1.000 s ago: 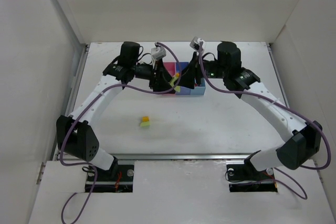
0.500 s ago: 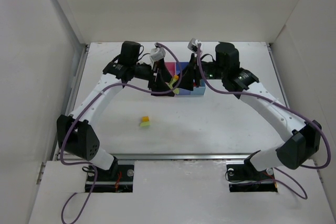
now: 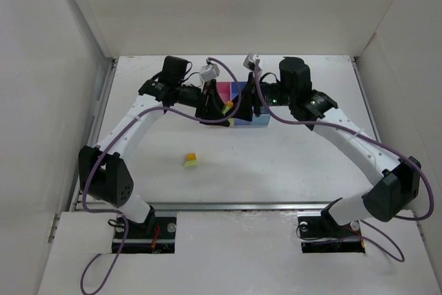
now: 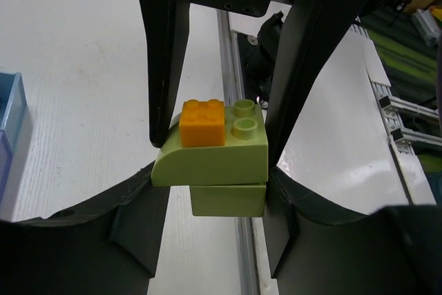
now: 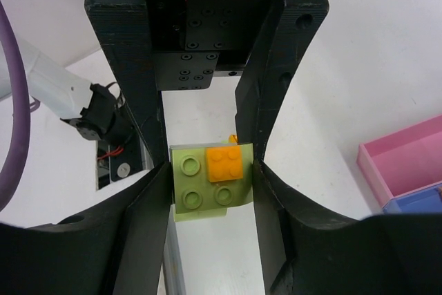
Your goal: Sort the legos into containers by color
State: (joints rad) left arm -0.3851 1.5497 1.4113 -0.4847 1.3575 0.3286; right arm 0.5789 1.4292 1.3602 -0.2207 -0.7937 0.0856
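A lime green lego stack (image 4: 214,164) with a small orange lego (image 4: 203,122) on top hangs between both grippers, just in front of the containers (image 3: 259,119). My left gripper (image 4: 214,179) is shut on the stack; the right gripper's fingers (image 4: 166,53) close on it from the other side. In the right wrist view, my right gripper (image 5: 210,186) is shut on the same lime stack (image 5: 197,195), with the orange lego (image 5: 226,164) on it. From above, the left gripper (image 3: 221,107) and right gripper (image 3: 239,108) meet at the stack (image 3: 229,106).
A second small orange-and-lime lego pair (image 3: 190,161) lies on the white table nearer the arm bases. The pink bin (image 5: 407,164) and a blue bin (image 5: 418,202) show at the right of the right wrist view. White walls enclose the table.
Both grippers have barely moved, with the lime stack held between them. The loose lego pair has not moved.
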